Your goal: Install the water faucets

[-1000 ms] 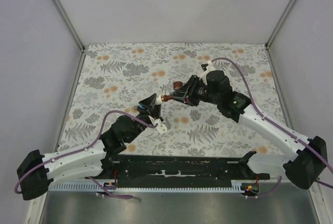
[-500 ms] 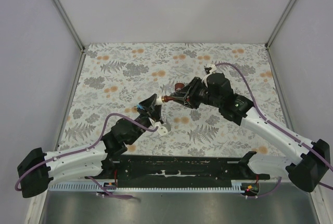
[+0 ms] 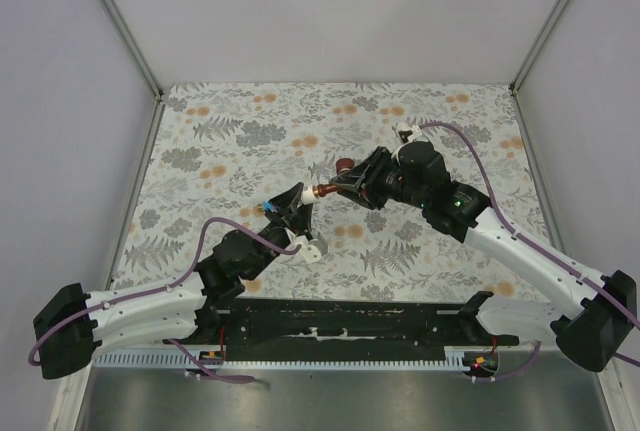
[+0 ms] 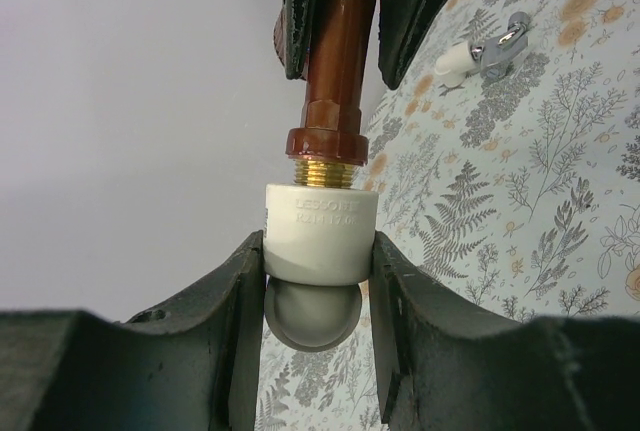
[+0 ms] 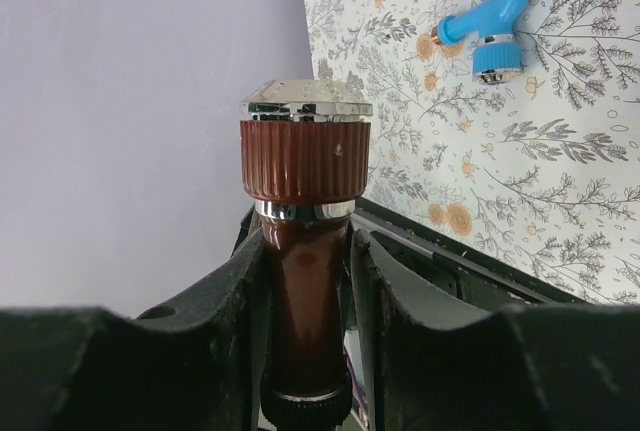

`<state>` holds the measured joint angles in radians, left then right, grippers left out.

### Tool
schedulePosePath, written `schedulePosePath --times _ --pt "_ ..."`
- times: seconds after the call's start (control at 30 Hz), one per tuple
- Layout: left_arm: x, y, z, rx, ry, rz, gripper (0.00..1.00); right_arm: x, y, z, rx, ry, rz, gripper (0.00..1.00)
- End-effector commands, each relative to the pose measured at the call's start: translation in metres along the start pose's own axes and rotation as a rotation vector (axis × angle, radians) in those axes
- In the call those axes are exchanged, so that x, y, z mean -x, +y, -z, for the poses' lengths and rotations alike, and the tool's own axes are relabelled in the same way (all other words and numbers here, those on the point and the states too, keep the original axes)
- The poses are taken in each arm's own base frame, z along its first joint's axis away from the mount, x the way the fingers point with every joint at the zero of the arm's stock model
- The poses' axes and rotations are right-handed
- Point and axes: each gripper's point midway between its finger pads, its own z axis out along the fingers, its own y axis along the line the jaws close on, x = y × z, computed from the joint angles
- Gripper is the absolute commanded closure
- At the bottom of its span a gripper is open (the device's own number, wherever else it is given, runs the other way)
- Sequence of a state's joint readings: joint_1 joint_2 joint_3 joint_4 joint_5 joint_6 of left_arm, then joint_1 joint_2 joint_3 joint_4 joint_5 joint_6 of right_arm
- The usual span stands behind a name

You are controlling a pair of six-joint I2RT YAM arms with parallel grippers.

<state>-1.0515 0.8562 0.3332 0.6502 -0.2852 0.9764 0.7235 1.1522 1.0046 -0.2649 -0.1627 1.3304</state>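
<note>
My left gripper [image 4: 318, 261] clamps the white fitting [image 4: 318, 221], the brown faucet [image 4: 330, 71] standing straight out of it. My right gripper [image 5: 305, 241] straddles that faucet, grip unclear.

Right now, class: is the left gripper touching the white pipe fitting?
Touching. The left wrist view shows the left gripper with both fingers pressed flush against opposite sides of the white pipe fitting, with no gap.

The faucet [image 4: 335, 51] sits stem-first in the pipe fitting [image 4: 318, 236].
</note>
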Motion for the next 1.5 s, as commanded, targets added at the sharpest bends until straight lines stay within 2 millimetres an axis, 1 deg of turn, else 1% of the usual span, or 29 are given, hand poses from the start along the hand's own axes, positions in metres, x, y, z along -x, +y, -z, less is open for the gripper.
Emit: schedulePosePath --times 0.0,0.1,0.17,0.23,0.3,0.4,0.5,0.57,0.63,0.73,0.83,0.9,0.97,1.03,1.07,1.13,1.17,1.2,1.33,1.43,1.47 --pt "0.028 0.044 0.002 0.166 -0.099 0.114 0.98 0.010 -0.005 0.004 -0.033 -0.061 -0.013 0.57" --pt "0.026 0.045 0.003 0.165 -0.093 0.127 0.98 0.012 -0.004 0.005 -0.031 -0.071 -0.012 0.55" --pt "0.024 0.045 0.002 0.164 -0.086 0.133 0.98 0.013 -0.002 0.006 -0.026 -0.072 0.003 0.56" --pt "0.022 0.046 0.002 0.169 -0.080 0.146 0.98 0.013 -0.001 0.007 -0.023 -0.079 0.010 0.61" --pt "0.020 0.048 0.002 0.177 -0.074 0.157 0.98 0.015 -0.003 0.008 -0.027 -0.092 0.023 0.71" --pt "0.016 0.050 0.002 0.182 -0.058 0.184 0.98 0.018 -0.003 0.012 -0.025 -0.110 0.040 0.80" --pt "0.012 0.049 -0.001 0.159 -0.036 0.227 0.98 0.021 0.000 0.015 -0.020 -0.126 0.077 0.84" --pt "0.011 0.048 -0.001 0.149 -0.034 0.261 0.98 0.024 0.002 0.019 -0.016 -0.144 0.108 0.90" --pt "0.011 0.046 -0.001 0.129 -0.029 0.282 0.98 0.027 0.003 0.023 -0.020 -0.159 0.132 0.92" --pt "0.009 0.045 0.001 0.128 -0.025 0.297 0.98 0.028 0.006 0.026 -0.021 -0.161 0.164 0.92" --pt "0.008 0.045 0.002 0.133 -0.025 0.293 0.98 0.027 0.006 0.024 -0.026 -0.149 0.170 0.86" --pt "0.006 0.047 0.003 0.148 -0.022 0.276 0.98 0.025 0.005 0.023 -0.029 -0.140 0.158 0.85" --pt "0.005 0.051 0.005 0.181 -0.028 0.236 0.98 0.024 0.001 0.020 -0.042 -0.137 0.118 0.89" --pt "0.002 0.057 0.008 0.220 -0.023 0.178 0.98 0.023 -0.001 0.017 -0.048 -0.131 0.074 0.98" --pt "0.002 0.059 0.009 0.232 -0.023 0.152 0.98 0.021 -0.004 0.014 -0.059 -0.122 0.059 1.00" --pt "0.005 0.059 0.011 0.242 -0.025 0.094 0.98 0.019 -0.008 0.008 -0.080 -0.104 0.018 1.00" --pt "0.007 0.056 0.012 0.238 -0.027 0.035 0.98 0.016 -0.011 0.005 -0.098 -0.088 -0.022 1.00" --pt "0.009 0.054 0.012 0.233 -0.024 0.010 0.98 0.015 -0.014 0.004 -0.115 -0.085 -0.045 1.00" --pt "0.008 0.047 0.012 0.207 -0.007 -0.074 0.98 0.015 -0.014 0.003 -0.125 -0.091 -0.104 1.00" --pt "0.007 0.049 0.013 0.212 0.003 -0.077 0.98 0.016 -0.010 0.005 -0.120 -0.088 -0.102 0.93" --pt "0.007 0.048 0.014 0.213 0.000 -0.070 0.98 0.015 -0.010 0.006 -0.120 -0.088 -0.098 0.87"
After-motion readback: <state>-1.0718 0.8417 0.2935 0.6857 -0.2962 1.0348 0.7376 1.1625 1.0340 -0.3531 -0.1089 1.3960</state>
